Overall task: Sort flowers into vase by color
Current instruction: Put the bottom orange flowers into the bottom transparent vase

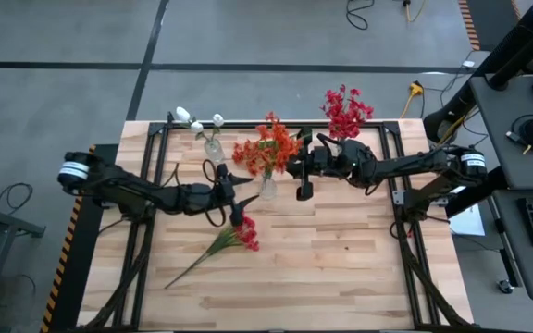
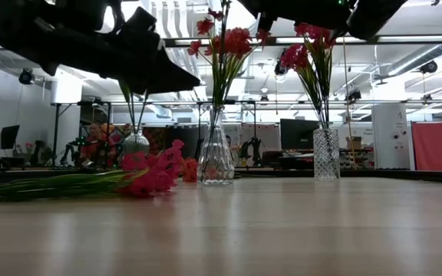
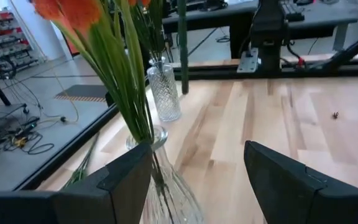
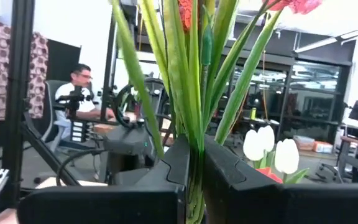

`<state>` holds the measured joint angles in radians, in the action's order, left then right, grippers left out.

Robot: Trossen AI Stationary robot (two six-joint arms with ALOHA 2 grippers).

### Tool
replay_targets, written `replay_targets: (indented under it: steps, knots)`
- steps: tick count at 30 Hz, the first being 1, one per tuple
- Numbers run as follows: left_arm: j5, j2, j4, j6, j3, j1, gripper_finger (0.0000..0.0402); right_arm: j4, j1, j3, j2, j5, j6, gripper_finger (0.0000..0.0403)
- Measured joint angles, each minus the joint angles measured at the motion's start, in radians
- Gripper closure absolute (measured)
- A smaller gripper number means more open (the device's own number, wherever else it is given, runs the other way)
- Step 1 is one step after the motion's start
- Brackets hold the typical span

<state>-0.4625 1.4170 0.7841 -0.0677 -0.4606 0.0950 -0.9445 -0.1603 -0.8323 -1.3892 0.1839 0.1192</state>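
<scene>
We see a pale wooden counter [image 1: 340, 268] from above, with two dark arms reaching in from either side toward a row of three glass vases along its far edge.

The left vase [image 1: 213, 146] holds white flowers [image 1: 197, 120]. The middle vase [image 1: 267, 185] holds orange flowers [image 1: 265, 148]. The right vase [image 2: 326, 153], a cut-glass cylinder, holds red flowers [image 1: 345, 111]. In the low view the middle vase is fluted and flares toward its base, and the right vase stands well apart from it.

One more spray of red flowers [image 1: 245, 233] lies flat on the counter, in front of the middle vase and slightly to its left, its long green stem [image 1: 197, 259] trailing toward the near left corner. Nothing touches it.

The left gripper [image 1: 232, 192] hangs above the counter between the lying spray and the middle vase. Its jaws are spread and hold nothing; its wrist view shows the middle vase's neck and the orange stems just beyond its two dark fingers [image 3: 291, 180].

The right gripper [image 1: 290, 159] is up among the orange flowers above the middle vase. Its jaws are pressed together on green stems [image 4: 194, 112], which rise straight up between them in its wrist view.

Beyond the counter, a seated person [image 4: 76, 93] is at a desk in the room.
</scene>
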Motion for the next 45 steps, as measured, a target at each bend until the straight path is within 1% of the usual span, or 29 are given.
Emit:
replay_targets:
  steps: [5, 7, 12, 16, 21, 25, 29, 33, 37, 42, 45]
  knots:
    - [-0.008, 0.005, 0.001, 0.001, 0.005, -0.037, 0.0164, -0.011, -0.002, 0.003, 0.0, 0.0, 0.014, 0.0385]
    - [-0.01, 0.008, 0.002, 0.025, 0.005, -0.06, 0.0164, -0.011, 0.002, 0.003, 0.0, 0.0, 0.013, 0.0385]
    - [-0.001, 0.062, 0.016, 0.053, 0.005, -0.081, 0.0164, -0.004, 0.013, 0.012, 0.001, 0.01, 0.02, 0.0385]
    - [0.002, 0.124, 0.089, 0.029, 0.005, -0.095, 0.0164, -0.004, 0.013, 0.015, 0.001, 0.0, 0.023, 0.0385]
    - [0.013, 0.18, 0.135, 0.073, 0.005, -0.11, 0.0164, 0.002, 0.013, 0.016, 0.002, 0.0, 0.023, 0.0385]
    - [0.053, 0.243, 0.248, 0.077, 0.005, -0.124, 0.0153, -0.002, 0.014, 0.017, -0.013, 0.0, 0.027, 0.0385]
    - [0.055, 0.326, 0.355, 0.08, 0.002, -0.134, 0.0138, -0.02, 0.014, 0.017, -0.026, 0.0, 0.034, 0.0385]
    - [0.055, 0.391, 0.458, 0.08, 0.002, -0.141, 0.0132, -0.044, 0.014, 0.02, -0.035, 0.0, 0.036, 0.0385]
    - [0.057, 0.426, 0.529, 0.08, 0.002, -0.155, 0.0131, -0.091, 0.014, 0.035, -0.041, -0.001, 0.039, 0.0385]
    - [0.057, 0.432, 0.545, 0.075, 0.0, -0.168, 0.0131, -0.094, 0.011, 0.036, -0.047, -0.001, 0.041, 0.0385]
    - [0.082, 0.432, 0.543, 0.066, -0.008, -0.178, 0.0131, -0.094, 0.011, 0.036, -0.05, -0.001, 0.049, 0.0385]
